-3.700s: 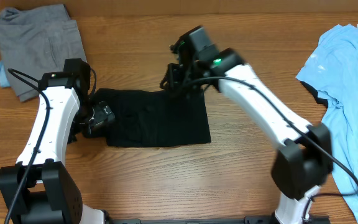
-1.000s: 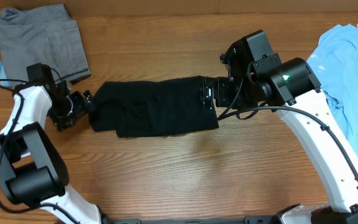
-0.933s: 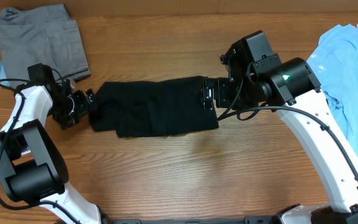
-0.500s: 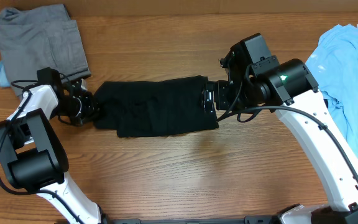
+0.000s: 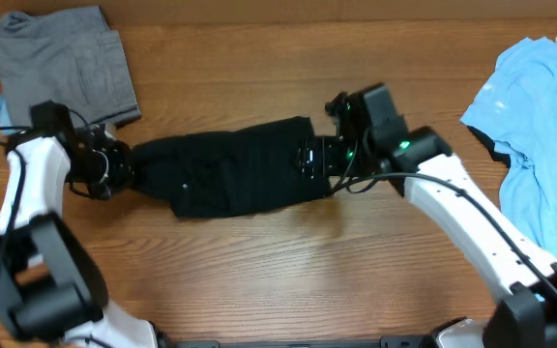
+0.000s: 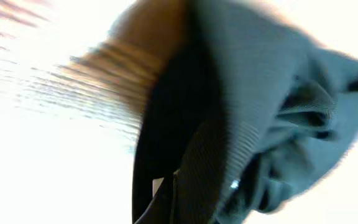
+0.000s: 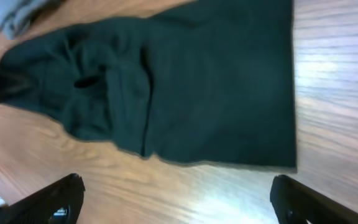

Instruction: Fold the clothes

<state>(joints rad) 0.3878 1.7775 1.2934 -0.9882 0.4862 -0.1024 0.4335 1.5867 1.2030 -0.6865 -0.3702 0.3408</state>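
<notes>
One black shirt, one grey garment, one blue T-shirt

A robotics lab bench, by the look of it; a wood-grain table carries two white-and-black jointed machines, the left arm and the right arm, based at its near edge; a green status light glows on the right one; clothing is spread over the top: a grey garment at the far left corner, a light blue T-shirt at the right edge, a black shirt mid-table
</notes>
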